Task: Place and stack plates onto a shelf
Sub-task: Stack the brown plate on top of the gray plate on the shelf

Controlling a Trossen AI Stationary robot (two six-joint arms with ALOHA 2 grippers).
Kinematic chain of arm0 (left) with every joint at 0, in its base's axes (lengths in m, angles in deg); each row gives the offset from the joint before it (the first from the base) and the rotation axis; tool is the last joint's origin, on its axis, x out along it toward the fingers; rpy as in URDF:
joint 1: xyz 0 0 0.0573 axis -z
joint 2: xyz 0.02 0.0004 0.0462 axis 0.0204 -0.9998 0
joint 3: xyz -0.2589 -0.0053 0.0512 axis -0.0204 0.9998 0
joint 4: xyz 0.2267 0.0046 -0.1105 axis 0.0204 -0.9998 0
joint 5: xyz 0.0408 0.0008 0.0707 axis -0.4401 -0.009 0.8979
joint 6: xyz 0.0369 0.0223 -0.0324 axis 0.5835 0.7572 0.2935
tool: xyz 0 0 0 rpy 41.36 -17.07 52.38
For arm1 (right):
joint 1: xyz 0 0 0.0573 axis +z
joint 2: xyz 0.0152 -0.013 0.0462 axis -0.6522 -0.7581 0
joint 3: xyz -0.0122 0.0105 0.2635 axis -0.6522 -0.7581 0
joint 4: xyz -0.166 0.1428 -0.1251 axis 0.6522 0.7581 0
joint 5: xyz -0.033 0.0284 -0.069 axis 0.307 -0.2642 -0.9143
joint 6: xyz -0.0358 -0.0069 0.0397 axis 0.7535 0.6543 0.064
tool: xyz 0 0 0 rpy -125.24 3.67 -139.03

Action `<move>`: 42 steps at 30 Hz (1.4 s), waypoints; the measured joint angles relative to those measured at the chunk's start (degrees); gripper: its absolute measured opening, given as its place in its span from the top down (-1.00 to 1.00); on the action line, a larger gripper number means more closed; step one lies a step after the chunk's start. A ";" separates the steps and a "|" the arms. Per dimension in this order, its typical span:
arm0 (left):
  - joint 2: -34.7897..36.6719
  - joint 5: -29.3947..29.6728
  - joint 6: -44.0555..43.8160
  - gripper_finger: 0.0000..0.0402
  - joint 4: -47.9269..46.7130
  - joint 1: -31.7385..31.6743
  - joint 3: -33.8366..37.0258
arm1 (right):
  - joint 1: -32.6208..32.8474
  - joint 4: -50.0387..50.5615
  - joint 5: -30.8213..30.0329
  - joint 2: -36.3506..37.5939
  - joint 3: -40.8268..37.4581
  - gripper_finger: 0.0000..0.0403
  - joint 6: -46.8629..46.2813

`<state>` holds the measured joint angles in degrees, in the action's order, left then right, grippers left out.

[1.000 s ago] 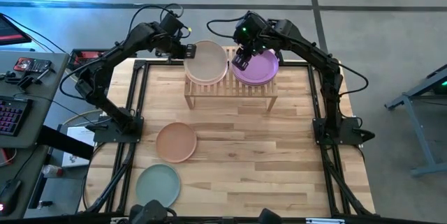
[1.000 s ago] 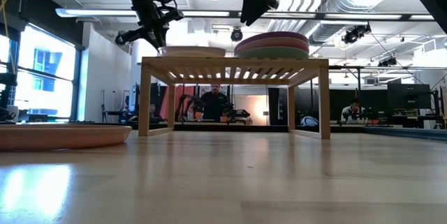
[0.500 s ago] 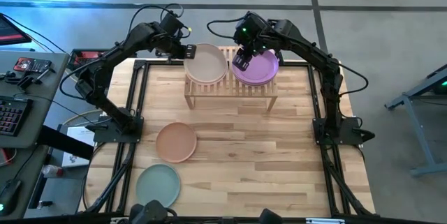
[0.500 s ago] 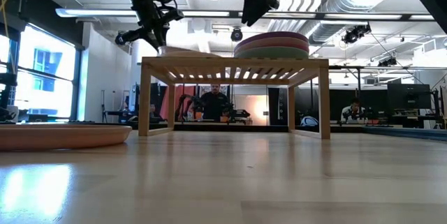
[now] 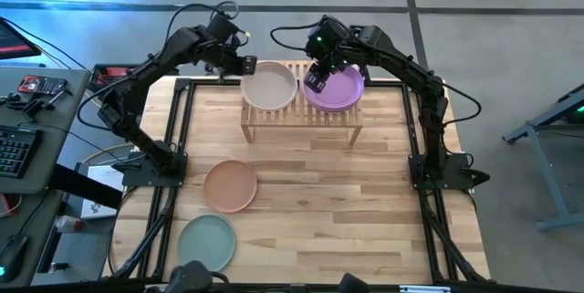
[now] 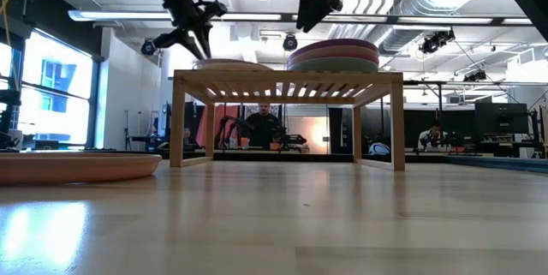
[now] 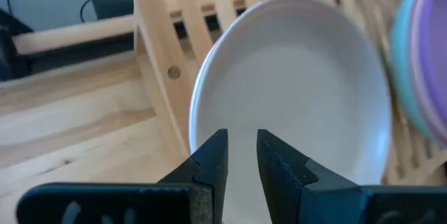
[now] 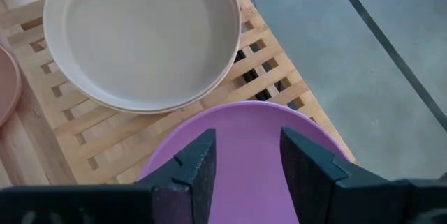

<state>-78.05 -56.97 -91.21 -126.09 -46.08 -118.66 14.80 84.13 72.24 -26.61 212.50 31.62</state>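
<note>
Peach plate in view low and overhead.

The table [image 5: 310, 193] is made of pale wooden planks with visible grain, and a soft sheen is shown on it in the low view. The shelf [image 5: 301, 121] is built of light, smooth wooden slats. A matt, smooth finish without gloss is seen on the beige plate [image 5: 268, 86], the purple plate [image 5: 339, 90], the peach plate [image 5: 230, 185] and the sage green plate [image 5: 206, 241]. The fingers [image 7: 209, 165] of the left gripper [image 7: 241, 160] and those of the right gripper [image 8: 246, 155] are formed of dark, matt material resembling plastic, faintly textured.
</note>
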 joint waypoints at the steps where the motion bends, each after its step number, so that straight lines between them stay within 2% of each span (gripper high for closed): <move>1: 0.01 0.00 0.03 0.67 -0.17 -0.09 -0.76 | 0.00 0.23 0.00 0.00 0.00 0.32 -0.02; 8: 0.22 -0.89 4.34 0.67 -6.50 -0.03 -8.07 | 0.00 1.87 0.03 0.00 -0.01 0.32 -0.31; 11: 0.59 -3.80 7.00 0.67 -11.51 1.29 -9.02 | 0.02 3.05 0.22 0.00 -0.02 0.32 -0.44; 14: 1.12 -4.03 9.68 0.67 -18.06 3.78 -9.02 | 0.10 4.21 1.07 0.00 -0.02 0.32 -0.44; 19: 1.11 0.39 12.39 0.67 -29.75 9.92 -9.02 | 0.13 4.70 1.70 0.00 -0.02 0.32 -0.44; 21: 1.18 2.74 12.02 0.67 -29.64 12.64 -8.74 | 0.13 4.80 1.70 0.00 -0.02 0.32 -0.44; 31: 7.15 5.70 11.45 0.67 -29.70 21.78 -0.33 | 0.13 5.88 1.75 0.00 -0.02 0.32 -0.44; 36: 11.74 6.83 10.51 0.67 -28.17 25.71 7.75 | 0.13 5.88 1.77 0.00 -0.02 0.32 -0.46; 42: 17.78 7.19 3.70 0.67 -22.72 29.89 19.16 | 0.13 5.88 1.79 0.00 -0.02 0.32 -2.88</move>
<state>-60.27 -49.78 -87.51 -148.81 -16.19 -99.50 14.93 90.01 74.04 -26.61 212.48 28.75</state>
